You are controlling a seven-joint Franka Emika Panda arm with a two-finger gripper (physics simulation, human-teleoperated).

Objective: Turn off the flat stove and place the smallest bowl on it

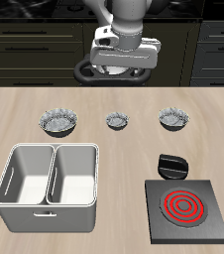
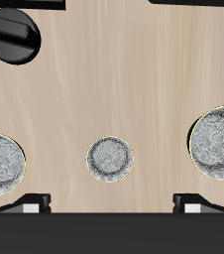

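Gripper hangs high over the back of the table, pointing straight down, arm upright above it; fingers stand apart and hold nothing, well clear of the wood. Smallest bowl sits upright on the table in the middle of a row of three fluted silvery bowls, almost directly beneath the gripper but a little nearer the front edge; the wrist view shows it centred between the two fingers. Flat stove lies near the front edge, well apart from that bowl, its burner rings glowing red. Its black knob sits just behind the slab. Largest bowl and mid-sized bowl flank the small one, each apart from it. Grey two-compartment bin stands beside the stove, in front of the largest bowl.
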